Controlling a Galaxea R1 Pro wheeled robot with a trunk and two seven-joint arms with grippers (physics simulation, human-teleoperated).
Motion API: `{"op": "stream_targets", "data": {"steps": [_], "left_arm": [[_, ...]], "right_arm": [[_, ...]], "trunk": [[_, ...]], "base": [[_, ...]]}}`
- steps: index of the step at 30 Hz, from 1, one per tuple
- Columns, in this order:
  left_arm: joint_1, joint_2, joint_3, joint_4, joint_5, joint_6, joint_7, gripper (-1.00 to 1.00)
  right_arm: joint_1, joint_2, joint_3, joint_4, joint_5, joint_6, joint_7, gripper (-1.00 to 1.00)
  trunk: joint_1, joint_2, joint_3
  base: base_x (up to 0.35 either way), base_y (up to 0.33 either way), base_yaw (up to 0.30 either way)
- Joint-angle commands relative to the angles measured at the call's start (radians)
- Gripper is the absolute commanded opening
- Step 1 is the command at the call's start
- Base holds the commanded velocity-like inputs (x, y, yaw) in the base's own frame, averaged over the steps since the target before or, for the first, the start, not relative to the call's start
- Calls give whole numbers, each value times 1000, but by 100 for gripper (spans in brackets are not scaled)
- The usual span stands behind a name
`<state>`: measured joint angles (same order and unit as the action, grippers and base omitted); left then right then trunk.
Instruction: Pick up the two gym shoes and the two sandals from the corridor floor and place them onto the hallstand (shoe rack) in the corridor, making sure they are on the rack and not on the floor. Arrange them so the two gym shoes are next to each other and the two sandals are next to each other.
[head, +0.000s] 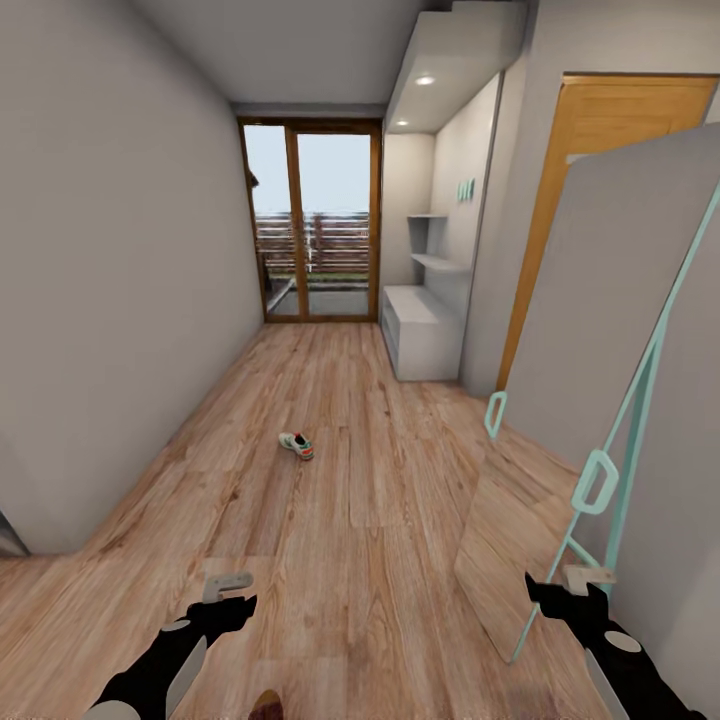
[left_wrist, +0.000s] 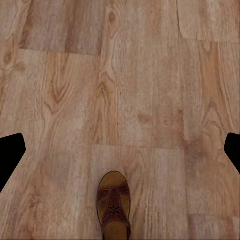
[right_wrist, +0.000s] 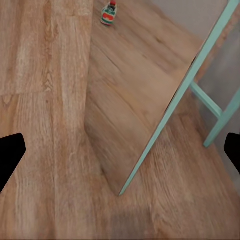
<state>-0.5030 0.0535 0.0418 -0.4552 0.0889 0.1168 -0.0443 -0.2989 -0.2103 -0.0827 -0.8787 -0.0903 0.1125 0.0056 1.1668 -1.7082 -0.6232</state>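
1. I'm carrying my left gripper (head: 232, 590) low over the corridor floor (head: 330, 500) with its fingers spread and nothing between them. My right gripper (head: 570, 590) is likewise spread and empty, judging by the dark fingertips sitting at opposite edges of its wrist view.
2. One sandal (left_wrist: 114, 205) is lying just beneath and slightly behind my left gripper, flat on the planks, strap side up. Risk: I'm descending without re-centering and pinching floor or clipping the toe, skidding it away.
3. One gym shoe (head: 296, 445) is sitting well ahead of both grippers, mid-corridor. Risk: rolling the base forward, I'm running over the sandal, which is almost under me.
4. A leaning mirror (head: 600, 400) with a teal frame is standing just beside my right gripper. Risk: swinging that arm outward, I'm knocking it over.
5. The hallstand (head: 420, 330) is far ahead on the right wall. A long carry means a shallow grip on a slim sandal could be slipping.
6. I'm not seeing the other shoe or sandal; pairing depends on finding them.
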Motion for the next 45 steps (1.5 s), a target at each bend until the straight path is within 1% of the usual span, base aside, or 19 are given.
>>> {"op": "stream_targets", "data": {"steps": [1,9,14,17,18,20,21,22,25,26,29,34,37,38,41,45], "left_arm": [[0,0,4,-2,9,7,-5,100],[0,0,4,-2,7,7,-5,100],[0,0,4,-2,5,6,-4,100],[0,-1,4,-2,4,6,-4,100],[0,-2,4,-2,3,5,-4,100],[0,-3,4,-2,2,4,-3,100],[0,-3,3,-2,1,4,-3,100],[0,-3,3,-2,1,4,-3,100],[-1,-3,3,-2,0,3,-3,100],[-1,-4,3,-2,0,3,-1,100],[-1,-6,3,-2,0,3,1,100],[-1,-8,3,-1,0,3,3,100],[-1,-9,3,-1,0,3,4,100],[-1,-10,3,-1,0,3,4,100],[-1,-10,3,0,0,3,4,100],[-2,-10,3,0,0,3,4,100]], "right_arm": [[0,-1,0,-2,-9,5,1,100],[0,-4,0,-13,-9,6,1,100],[0,-5,0,-52,-8,8,2,100],[-2,-11,0,-85,-4,23,2,100],[-12,-14,1,-148,9,96,2,100],[-29,-16,4,-229,23,204,2,100],[-49,-16,11,-297,32,303,2,100],[-83,-15,28,-353,37,402,2,100],[-143,-13,57,-405,41,513,2,100],[-216,-10,79,-435,43,583,1,100],[-251,-9,89,-449,43,612,4,100],[-268,-7,94,-457,41,625,23,100],[-274,-3,97,-442,41,629,81,100],[-275,3,99,-416,41,630,124,100],[-276,9,101,-395,41,629,167,100],[-276,14,101,-382,41,627,206,100]], "trunk": [[4,-8,-6],[35,-64,-37],[54,-99,-54],[65,-120,-64],[69,-127,-67],[77,-141,-73],[81,-148,-76],[84,-155,-79],[96,-176,-89],[100,-183,-92],[111,-204,-101],[130,-239,-117],[142,-260,-126],[146,-267,-130],[157,-288,-139],[173,-316,-152]], "base": [[0,0,0],[0,0,0],[0,0,0],[0,0,0],[0,0,0],[0,0,0],[0,0,0],[0,0,0],[0,0,0],[0,0,0],[0,0,0],[0,0,0],[0,0,0],[0,0,0],[0,0,0],[0,0,0]]}}
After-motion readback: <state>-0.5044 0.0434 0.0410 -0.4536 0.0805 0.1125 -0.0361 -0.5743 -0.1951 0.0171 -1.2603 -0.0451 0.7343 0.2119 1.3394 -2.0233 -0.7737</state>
